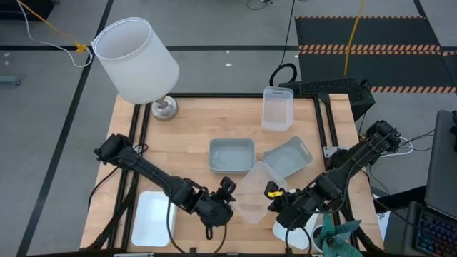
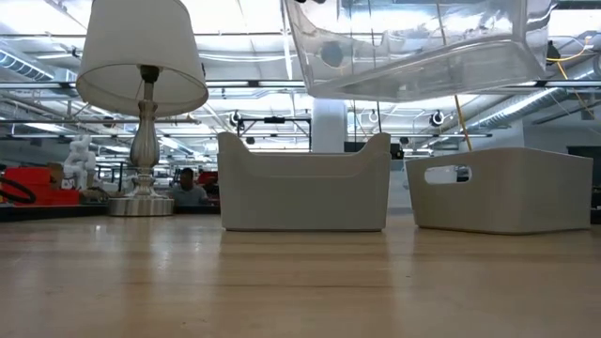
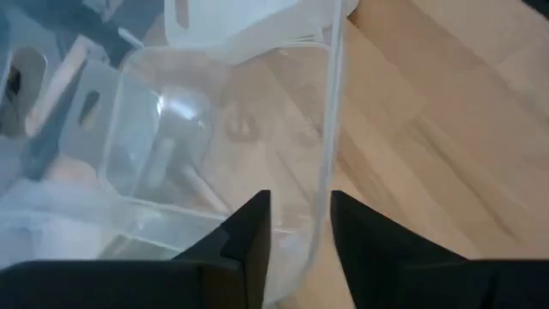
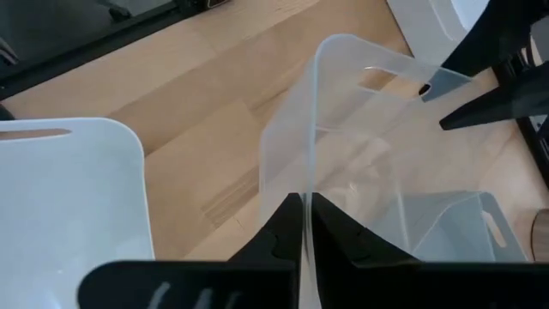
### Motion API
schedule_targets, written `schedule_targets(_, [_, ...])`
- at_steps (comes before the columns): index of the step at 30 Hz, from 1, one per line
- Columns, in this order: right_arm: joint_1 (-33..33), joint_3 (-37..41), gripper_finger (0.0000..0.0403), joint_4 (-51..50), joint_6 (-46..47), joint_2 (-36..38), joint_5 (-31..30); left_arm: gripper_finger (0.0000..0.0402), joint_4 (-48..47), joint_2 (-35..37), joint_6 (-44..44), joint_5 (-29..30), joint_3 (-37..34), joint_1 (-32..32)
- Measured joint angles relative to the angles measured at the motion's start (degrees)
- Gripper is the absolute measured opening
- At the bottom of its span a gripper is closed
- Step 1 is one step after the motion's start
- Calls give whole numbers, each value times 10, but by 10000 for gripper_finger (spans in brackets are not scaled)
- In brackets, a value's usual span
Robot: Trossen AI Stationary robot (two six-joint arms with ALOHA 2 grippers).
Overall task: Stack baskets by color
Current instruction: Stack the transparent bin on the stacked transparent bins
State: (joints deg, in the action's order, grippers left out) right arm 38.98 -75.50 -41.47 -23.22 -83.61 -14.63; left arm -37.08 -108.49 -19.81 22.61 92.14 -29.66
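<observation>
A clear basket [image 1: 253, 193] hangs in the air near the table's front edge, between my two grippers; in the low view it floats high and tilted [image 2: 413, 47]. My right gripper [image 1: 274, 194] is shut on its right wall. My left gripper [image 1: 227, 193] is open, one finger on each side of the basket's left wall [image 3: 329, 154]; I cannot tell whether a finger touches it. Two grey-blue baskets [image 1: 232, 154] [image 1: 288, 157] rest on their bottoms at mid-table. Another clear basket [image 1: 277, 107] stands at the far edge. My right gripper pinches the top rim of the clear basket's long right wall [image 4: 307, 184] between its two fingers, one finger inside the basket and one outside. The fingers slant down from the near right. The basket is lifted clear of the table and tilted.
A big white lamp [image 1: 136, 61] stands at the far left corner. A white basket [image 1: 153, 218] lies at the near left beside the left arm, and a white thing [image 1: 293, 235] sits under the right arm. Bare wood lies left of the grey-blue baskets.
</observation>
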Motion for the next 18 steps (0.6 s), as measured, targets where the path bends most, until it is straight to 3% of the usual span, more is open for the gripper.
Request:
schedule_targets(7, [0, 0, 5, 3, 3, 1, -23, 14, -6, 4, -64, -2, -1, -1])
schedule_targets(12, [10, 0, 34, 16, 60, 1, -89, 15, -5, 7, -54, 29, -1, 0])
schedule_targets(18, [36, -3, 129, 42, 143, 4, -241, 9, -16, 20, -26, 74, -2, 3])
